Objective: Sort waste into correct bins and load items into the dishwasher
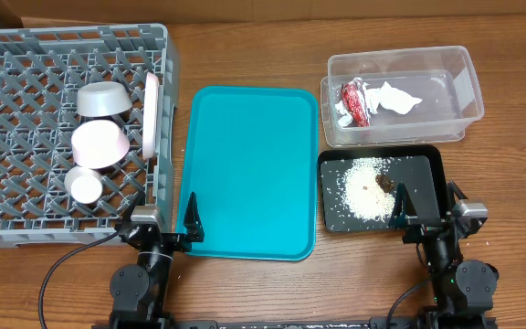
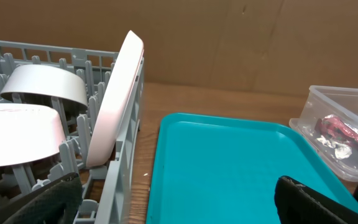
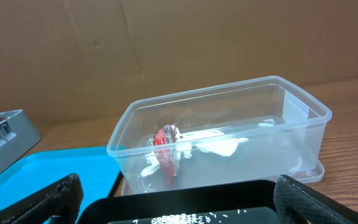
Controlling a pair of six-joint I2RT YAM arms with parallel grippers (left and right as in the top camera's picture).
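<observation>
The grey dish rack [image 1: 71,31] at the left holds a white bowl [image 1: 101,99], a pink bowl [image 1: 99,143], a small white cup [image 1: 86,186] and a white plate [image 1: 152,114] standing on edge. No chopsticks show. The clear tub [image 1: 464,82] holds the red wrapper [image 1: 355,102] and the napkin [image 1: 395,97]. The black tray [image 1: 427,164] holds rice [image 1: 362,187] and a brown lump [image 1: 383,183]. My left gripper [image 1: 165,212] is open and empty at the near edge of the rack. My right gripper [image 1: 426,208] is open and empty over the black tray's near edge.
A teal tray [image 1: 249,169] lies bare between the rack and the bins. It fills the left wrist view [image 2: 229,162] beside the plate [image 2: 114,99]. A cardboard wall stands behind the table.
</observation>
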